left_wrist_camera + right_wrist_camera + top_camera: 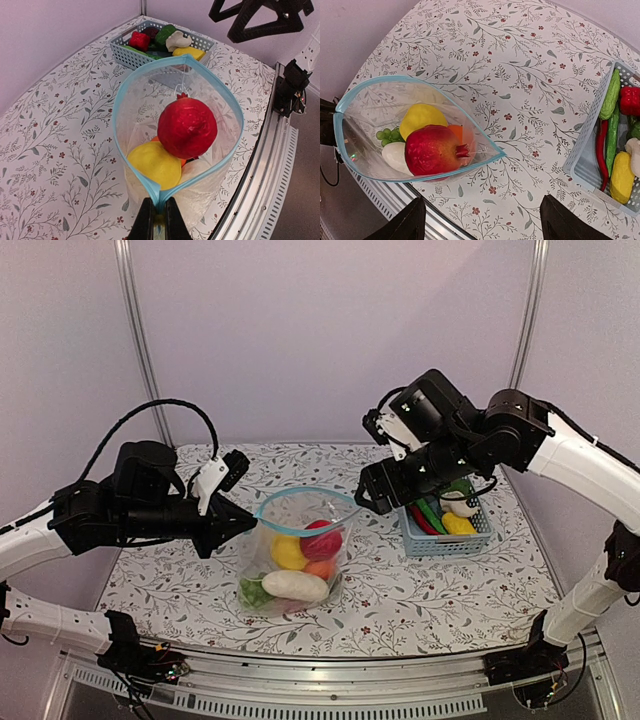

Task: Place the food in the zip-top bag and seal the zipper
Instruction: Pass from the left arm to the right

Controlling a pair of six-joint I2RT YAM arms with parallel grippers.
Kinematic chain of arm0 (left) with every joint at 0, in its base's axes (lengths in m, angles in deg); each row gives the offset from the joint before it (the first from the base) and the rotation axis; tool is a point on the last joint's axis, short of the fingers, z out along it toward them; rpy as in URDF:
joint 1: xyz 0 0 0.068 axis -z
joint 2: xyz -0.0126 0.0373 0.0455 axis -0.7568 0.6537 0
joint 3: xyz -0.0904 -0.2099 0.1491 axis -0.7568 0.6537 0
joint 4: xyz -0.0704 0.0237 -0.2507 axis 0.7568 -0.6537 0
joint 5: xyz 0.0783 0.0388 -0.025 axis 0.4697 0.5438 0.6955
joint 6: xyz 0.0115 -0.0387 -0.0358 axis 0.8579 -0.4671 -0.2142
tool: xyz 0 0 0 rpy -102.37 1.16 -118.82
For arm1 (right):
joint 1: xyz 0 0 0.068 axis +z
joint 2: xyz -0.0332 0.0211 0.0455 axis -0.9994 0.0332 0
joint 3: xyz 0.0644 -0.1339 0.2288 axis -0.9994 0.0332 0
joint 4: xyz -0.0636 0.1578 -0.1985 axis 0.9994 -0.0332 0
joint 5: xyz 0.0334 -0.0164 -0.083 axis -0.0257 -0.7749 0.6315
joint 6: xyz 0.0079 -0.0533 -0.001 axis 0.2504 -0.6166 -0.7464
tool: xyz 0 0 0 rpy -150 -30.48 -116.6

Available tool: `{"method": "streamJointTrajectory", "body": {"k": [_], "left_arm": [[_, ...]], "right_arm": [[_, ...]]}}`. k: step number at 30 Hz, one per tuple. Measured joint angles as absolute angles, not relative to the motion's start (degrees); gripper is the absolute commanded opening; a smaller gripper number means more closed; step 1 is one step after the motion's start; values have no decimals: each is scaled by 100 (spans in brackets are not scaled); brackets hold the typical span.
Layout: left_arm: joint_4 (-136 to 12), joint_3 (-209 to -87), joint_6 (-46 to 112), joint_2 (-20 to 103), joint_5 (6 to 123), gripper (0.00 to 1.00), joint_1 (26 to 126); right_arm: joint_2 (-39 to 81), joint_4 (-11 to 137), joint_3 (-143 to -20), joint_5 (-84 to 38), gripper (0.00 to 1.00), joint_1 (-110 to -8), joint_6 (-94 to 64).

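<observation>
The zip-top bag (pixel 295 560) stands mid-table with its mouth spread wide. My left gripper (pixel 160 220) is shut on the left corner of the zipper (pixel 116 115), a light blue strip. Inside lie a red fruit (pixel 187 127), a yellow lemon (pixel 152 165), a white radish (pixel 395 156), a green bunch (pixel 387 135) and a partly hidden orange (pixel 456 132). My right gripper (pixel 485 210) hangs open and empty above the table, just past the bag's right corner (pixel 497 150), touching nothing.
A light blue mesh basket (pixel 445 545) sits at the right with several more toy vegetables in it, red, green, yellow and white. The table's near metal rail (pixel 260 165) runs close in front of the bag.
</observation>
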State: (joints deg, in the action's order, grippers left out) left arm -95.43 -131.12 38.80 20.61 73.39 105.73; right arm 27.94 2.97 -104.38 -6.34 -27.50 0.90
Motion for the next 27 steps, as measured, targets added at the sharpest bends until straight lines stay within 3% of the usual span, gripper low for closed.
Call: {"method": "streamJointTrajectory", "body": {"k": [23,27], "left_arm": [[-9543,-13112,3880,2061,7341,0,10573],[-9543,-13112,3880,2061,7339,0,10573]], "right_arm": [[3905,809,-10538,-879,51,-3240,53],[3966,863,-10538,-1049,40,-3290,-34]]}}
